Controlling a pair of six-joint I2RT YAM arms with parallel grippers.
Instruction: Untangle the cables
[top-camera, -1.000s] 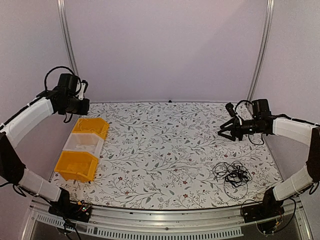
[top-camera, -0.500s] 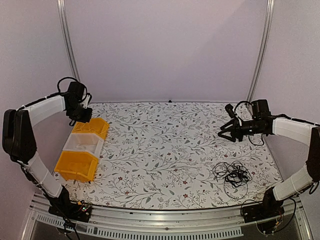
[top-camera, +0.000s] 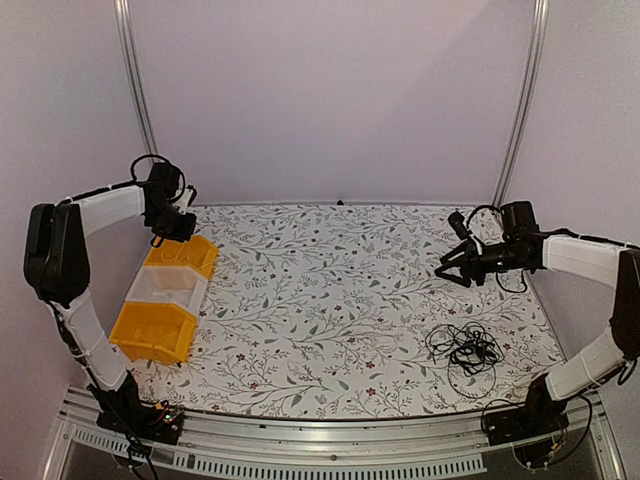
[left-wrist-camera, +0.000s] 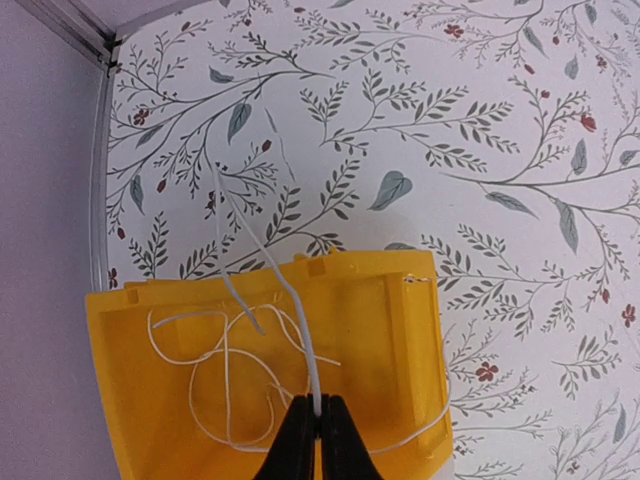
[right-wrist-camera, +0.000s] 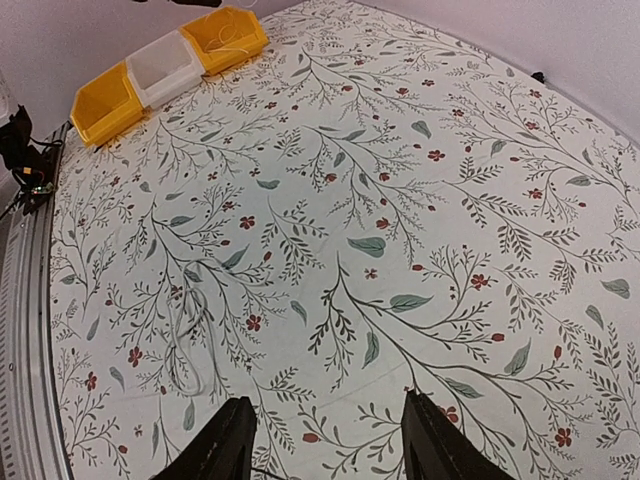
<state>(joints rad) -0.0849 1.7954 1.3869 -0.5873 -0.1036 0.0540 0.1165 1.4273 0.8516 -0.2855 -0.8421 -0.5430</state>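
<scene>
The black cables (top-camera: 464, 347) lie in a loose tangled bundle on the table at the front right, untouched. My right gripper (top-camera: 443, 268) hovers behind them, open and empty; in the right wrist view (right-wrist-camera: 328, 440) its jaws stand wide apart above the floral cloth. My left gripper (top-camera: 180, 232) is at the far left over the far yellow bin (top-camera: 196, 256). In the left wrist view (left-wrist-camera: 318, 412) it is shut on a thin white cable (left-wrist-camera: 290, 300) that runs from the jaws over the bin's far edge onto the table. More white cable loops (left-wrist-camera: 225, 375) lie inside the yellow bin (left-wrist-camera: 400, 330).
Three bins stand in a row at the left: the far yellow one, a white one (top-camera: 165, 288) and a near yellow one (top-camera: 152, 331). A faint white cable (right-wrist-camera: 185, 340) lies on the cloth in the right wrist view. The enclosure walls stand close to both arms.
My left arm has swung in from the left wall and lowered over the far yellow bin. My right gripper has barely shifted. The black bundle has not moved.
</scene>
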